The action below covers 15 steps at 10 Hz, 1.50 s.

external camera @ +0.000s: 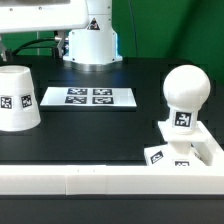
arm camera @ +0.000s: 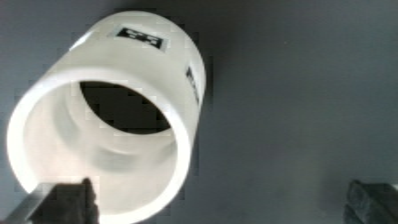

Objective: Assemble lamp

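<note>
The shade (arm camera: pixel 111 125), a white tapered cup with square tags on its wall, lies below the gripper in the wrist view, open mouth toward one finger; in the exterior view it (external camera: pixel 17 98) stands mouth down on the table; the round-headed bulb (external camera: pixel 184 95) stands upright on the flat square base (external camera: pixel 185 150), well apart from the shade.

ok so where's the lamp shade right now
The shade stands at the far left of the exterior view, on the black table, left of the marker board, well away from the bulb.
</note>
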Tool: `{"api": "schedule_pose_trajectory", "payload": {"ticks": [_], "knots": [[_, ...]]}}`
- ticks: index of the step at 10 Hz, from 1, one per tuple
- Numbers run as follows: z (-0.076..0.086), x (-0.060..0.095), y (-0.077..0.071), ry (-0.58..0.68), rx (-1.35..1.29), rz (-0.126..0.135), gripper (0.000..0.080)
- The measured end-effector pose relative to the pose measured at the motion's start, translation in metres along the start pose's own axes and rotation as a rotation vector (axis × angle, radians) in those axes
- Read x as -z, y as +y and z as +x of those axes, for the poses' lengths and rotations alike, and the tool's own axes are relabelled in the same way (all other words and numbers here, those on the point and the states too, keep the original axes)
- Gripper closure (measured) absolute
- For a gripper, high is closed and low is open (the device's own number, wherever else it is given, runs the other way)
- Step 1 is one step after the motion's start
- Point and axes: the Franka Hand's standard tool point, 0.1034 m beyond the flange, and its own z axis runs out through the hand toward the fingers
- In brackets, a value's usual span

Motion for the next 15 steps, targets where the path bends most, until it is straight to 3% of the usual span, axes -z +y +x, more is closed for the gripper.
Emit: {"api": "schedule_pose_trajectory", "payload": {"ticks": [5,7,8,9,12,13,14,15], "knots": [[-0.003,-0.030,-0.009,-0.026,0.024,-0.010,0.0101],[-0.004,-0.033,-0.011,-0.032,0.029,-0.008,0.0101],[-0.003,-0.033,-0.012,-0.032,0.031,-0.008,0.0224],[-0.004,-0.034,-0.012,-0.033,0.031,-0.008,0.0224],[-0.004,-0.034,-0.012,-0.035,0.031,-0.008,0.0682],[-0.004,-0.034,-0.012,-0.035,0.031,-0.007,0.0682],[-0.002,-0.033,-0.012,-0.032,0.031,-0.007,0.0755],[-0.003,-0.033,-0.013,-0.039,0.032,-0.002,0.0755]]}}
